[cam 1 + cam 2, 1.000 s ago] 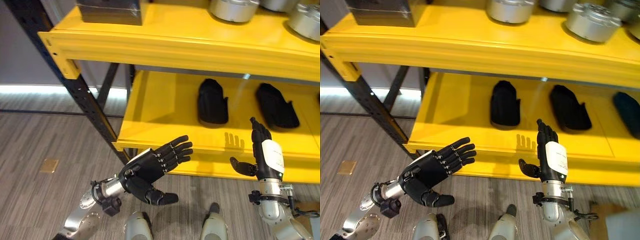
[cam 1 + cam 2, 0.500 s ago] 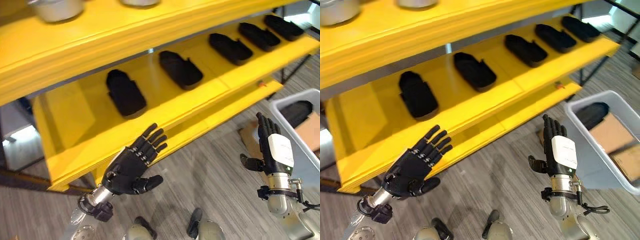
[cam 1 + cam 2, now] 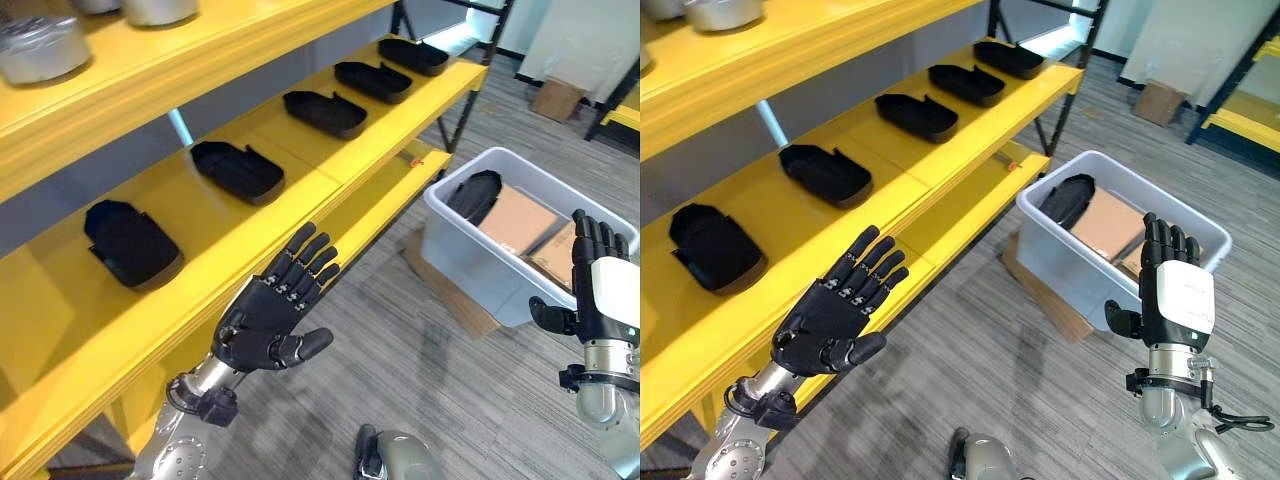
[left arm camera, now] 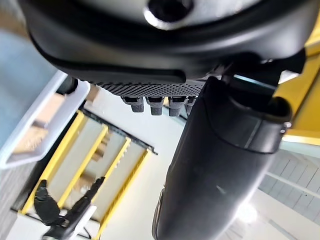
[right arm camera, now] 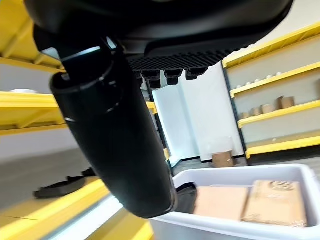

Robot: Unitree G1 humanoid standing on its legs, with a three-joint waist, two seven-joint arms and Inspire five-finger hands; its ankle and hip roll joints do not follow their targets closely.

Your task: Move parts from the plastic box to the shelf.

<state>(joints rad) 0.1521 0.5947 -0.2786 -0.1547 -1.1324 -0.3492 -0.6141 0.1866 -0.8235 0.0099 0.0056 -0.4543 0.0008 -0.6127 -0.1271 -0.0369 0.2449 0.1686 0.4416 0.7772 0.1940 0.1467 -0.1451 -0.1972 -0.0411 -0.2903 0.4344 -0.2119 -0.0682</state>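
Both hands hang in the air with fingers spread and nothing in them — the left hand (image 3: 272, 328) just in front of the yellow shelf (image 3: 330, 180), the right hand (image 3: 1170, 300) close beside the plastic box (image 3: 1080, 275) on the floor. Beyond the right hand's fingertips, one black part (image 3: 1067, 198) lies in the box next to cardboard pieces (image 3: 1108, 224). Past the left hand, five black parts (image 3: 238, 170) sit in a row on the shelf.

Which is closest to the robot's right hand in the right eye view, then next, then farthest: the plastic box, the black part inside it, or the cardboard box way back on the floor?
From the right hand:
1. Plastic box, just beside the hand, on its left.
2. Black part, at the box's far left end.
3. Cardboard box, far back on the floor.
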